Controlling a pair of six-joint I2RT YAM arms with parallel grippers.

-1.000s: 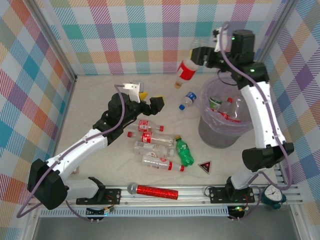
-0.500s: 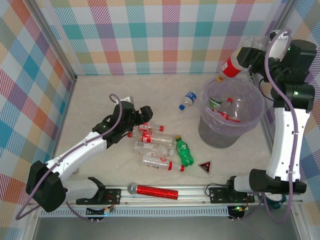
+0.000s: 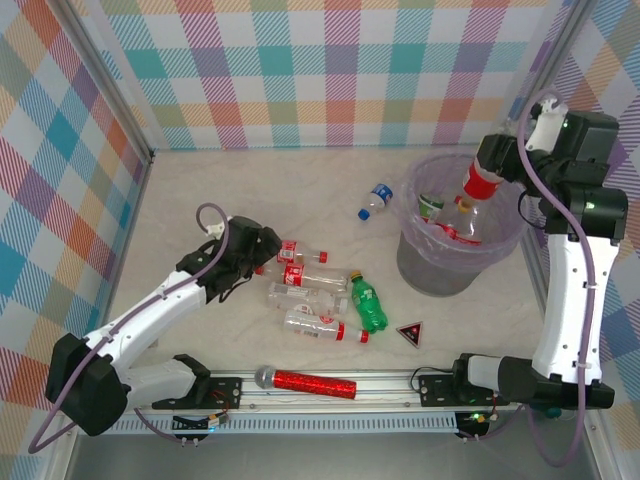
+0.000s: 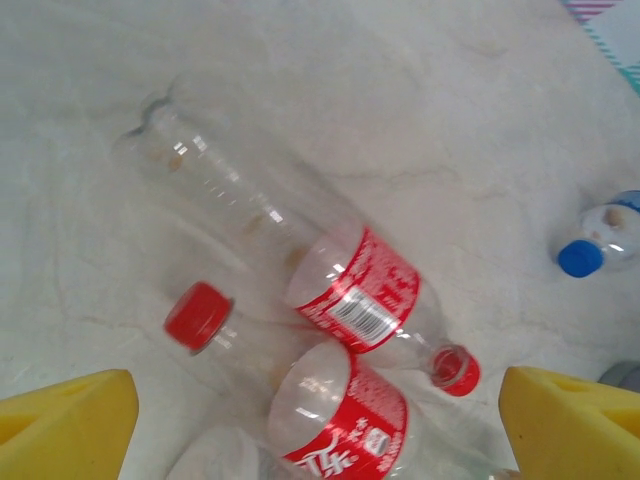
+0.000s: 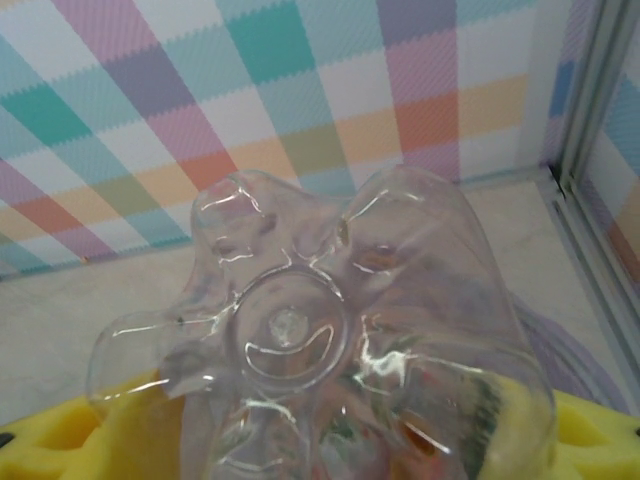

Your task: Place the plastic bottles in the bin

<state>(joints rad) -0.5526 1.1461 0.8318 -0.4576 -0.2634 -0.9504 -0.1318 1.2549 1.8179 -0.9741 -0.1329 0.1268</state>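
Now, right fingers: the yellow right pads (image 5: 50, 450) of the right gripper (image 3: 492, 165) are closed part way on a clear bottle (image 5: 310, 340); its petal-shaped base faces the wrist camera.
Held bottle, place: its red label hangs above the opening of the bin (image 3: 420, 265), toward the far right rim.
Left fingers: the left gripper (image 3: 262, 245) stands wide open, with the yellow left pads (image 4: 70, 425) far apart and nothing gripped.
Under the left fingers: an upper bottle (image 4: 300, 240) and a lower bottle (image 4: 340, 410), both clear with red caps, lie touching on the table (image 3: 190, 190).
Writing: the upper bottle has a red label with a white barcode patch. The lower bottle has white characters on red, which I cannot read.
Heap: four clear bottles lie close together at mid table, with the green bottle (image 3: 367, 305) at their right side.
Blue-capped bottle (image 3: 376, 198): alone, near the bin's left side but not touching it.
Inside the bin: at least two bottles (image 3: 450, 228).
Edges: the bin stands near the right wall. The microphone (image 3: 305, 381) lies along the near rail, and the dark triangle (image 3: 410, 333) lies just right of the green bottle.
Open room: bare table to the left of the heap and behind it.
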